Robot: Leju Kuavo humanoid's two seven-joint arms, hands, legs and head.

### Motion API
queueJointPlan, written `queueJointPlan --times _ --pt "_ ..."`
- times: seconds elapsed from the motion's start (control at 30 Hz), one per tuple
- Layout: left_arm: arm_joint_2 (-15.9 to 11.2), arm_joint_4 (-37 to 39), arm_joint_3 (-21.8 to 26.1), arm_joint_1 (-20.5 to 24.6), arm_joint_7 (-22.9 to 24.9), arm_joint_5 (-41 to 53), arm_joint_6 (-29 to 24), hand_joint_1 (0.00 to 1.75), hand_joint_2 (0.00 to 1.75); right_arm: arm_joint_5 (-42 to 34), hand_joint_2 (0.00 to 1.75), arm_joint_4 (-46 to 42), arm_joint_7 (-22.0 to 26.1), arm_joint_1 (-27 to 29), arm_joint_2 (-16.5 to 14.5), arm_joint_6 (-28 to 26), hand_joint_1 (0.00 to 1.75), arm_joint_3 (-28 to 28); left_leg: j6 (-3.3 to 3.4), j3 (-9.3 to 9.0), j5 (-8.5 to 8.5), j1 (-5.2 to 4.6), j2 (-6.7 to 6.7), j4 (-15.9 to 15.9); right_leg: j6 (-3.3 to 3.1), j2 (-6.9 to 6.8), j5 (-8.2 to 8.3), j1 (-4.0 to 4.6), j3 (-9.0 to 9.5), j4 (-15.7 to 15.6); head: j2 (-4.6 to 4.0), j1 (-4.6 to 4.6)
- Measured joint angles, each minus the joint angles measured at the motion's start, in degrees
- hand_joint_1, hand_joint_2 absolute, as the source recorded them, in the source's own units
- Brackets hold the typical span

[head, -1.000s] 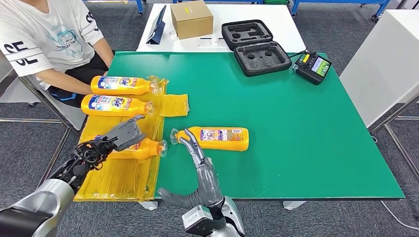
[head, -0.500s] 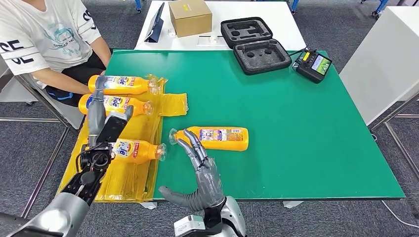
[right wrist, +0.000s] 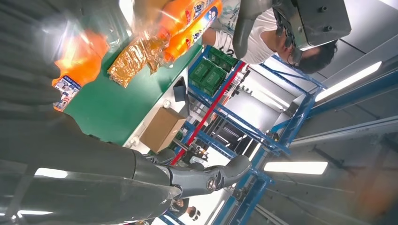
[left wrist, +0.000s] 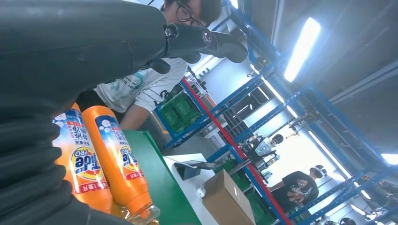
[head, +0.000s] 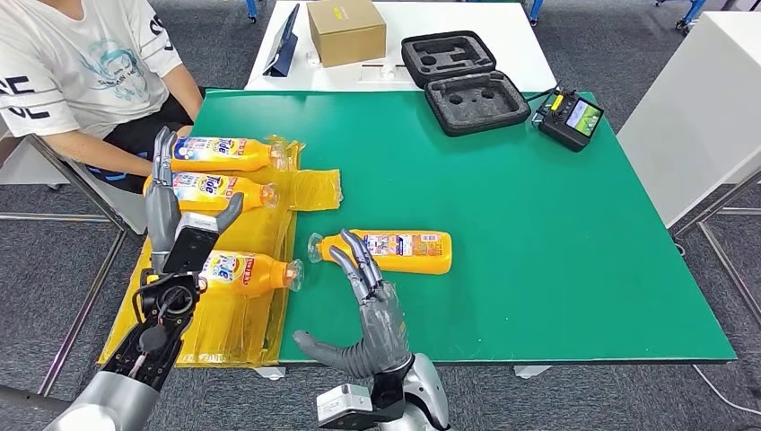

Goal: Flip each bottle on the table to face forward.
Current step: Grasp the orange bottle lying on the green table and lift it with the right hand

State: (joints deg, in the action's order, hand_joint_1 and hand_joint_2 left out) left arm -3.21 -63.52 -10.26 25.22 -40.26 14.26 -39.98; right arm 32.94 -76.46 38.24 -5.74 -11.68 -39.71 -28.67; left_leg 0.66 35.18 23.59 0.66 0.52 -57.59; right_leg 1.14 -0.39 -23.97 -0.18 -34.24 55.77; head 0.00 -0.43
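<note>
My left robot hand hovered spread and empty, partly hiding the nearest bottle on the table; my right robot hand, fingers apart, covered the lone bottle's neck.

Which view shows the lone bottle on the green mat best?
The head view: the bottle lies whole on the mat, its back label up, beyond the right hand. The right wrist view catches a blurred orange part; the left wrist view shows other bottles.

A workshop or test lab around me, blue metal racking with green crates, strip lights overhead, grey carpet floor, my green work table, foam-lined case
</note>
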Motion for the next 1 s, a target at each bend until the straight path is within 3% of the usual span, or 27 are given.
queueJointPlan --times 0.27,0.37,0.47,0.57,0.63,0.77,1.0 --pt "0.0 -5.4 1.7 -3.0 0.0 1.7 -0.1 0.0 1.75 4.4 1.75 0.7 -1.2 -0.6 0.0 0.0 0.0 2.6 0.0 0.04 0.01 0.0 0.0 0.0 0.0 0.0 0.0 0.0 -0.03 0.0 0.0 -0.01" --pt "0.0 -8.4 2.8 -5.1 0.0 -0.2 -0.1 0.0 1.75 8.3 1.75 1.7 -4.3 -1.6 0.2 0.1 0.0 4.1 0.0 0.05 0.01 0.0 0.01 0.0 0.0 0.01 0.0 0.0 -0.03 0.0 0.0 0.0" --pt "-0.1 -10.9 3.4 -7.6 0.0 -5.7 1.2 0.0 1.75 20.0 1.75 4.4 -17.1 -4.4 1.3 3.1 0.0 5.2 0.0 0.04 0.0 0.0 0.01 0.0 0.0 0.01 0.0 0.0 -0.02 0.0 0.0 -0.01" --pt "-0.1 -13.4 4.2 -10.9 0.0 -10.9 4.1 0.0 1.75 32.8 1.75 9.0 -33.0 -8.9 4.1 11.4 0.0 6.4 0.06 0.08 -0.04 -0.02 0.0 0.0 0.02 -0.02 0.02 -0.01 -0.01 0.0 0.0 0.0" --pt "-0.1 -15.4 5.4 -13.9 0.0 -12.5 5.9 0.0 1.75 36.8 1.75 13.5 -37.5 -12.7 6.0 15.2 0.0 7.3 0.09 0.1 -0.06 -0.06 0.04 0.0 0.04 0.0 0.05 -0.03 -0.03 0.0 0.0 0.0" --pt "0.0 -18.4 7.3 -18.6 0.0 -13.5 7.2 0.0 1.75 38.5 1.75 20.8 -38.4 -19.2 8.1 16.6 0.0 8.3 0.11 0.11 -0.08 -0.09 0.09 0.0 0.06 0.0 0.07 -0.06 -0.07 0.0 0.0 0.0" --pt "0.8 -21.0 9.9 -22.6 0.0 -14.1 8.2 0.0 1.75 39.9 1.75 29.3 -39.4 -25.6 8.8 17.1 0.0 8.3 0.1 0.16 -0.07 -0.03 0.03 0.0 0.04 -0.02 0.05 -0.03 -0.13 0.0 0.0 -0.02"
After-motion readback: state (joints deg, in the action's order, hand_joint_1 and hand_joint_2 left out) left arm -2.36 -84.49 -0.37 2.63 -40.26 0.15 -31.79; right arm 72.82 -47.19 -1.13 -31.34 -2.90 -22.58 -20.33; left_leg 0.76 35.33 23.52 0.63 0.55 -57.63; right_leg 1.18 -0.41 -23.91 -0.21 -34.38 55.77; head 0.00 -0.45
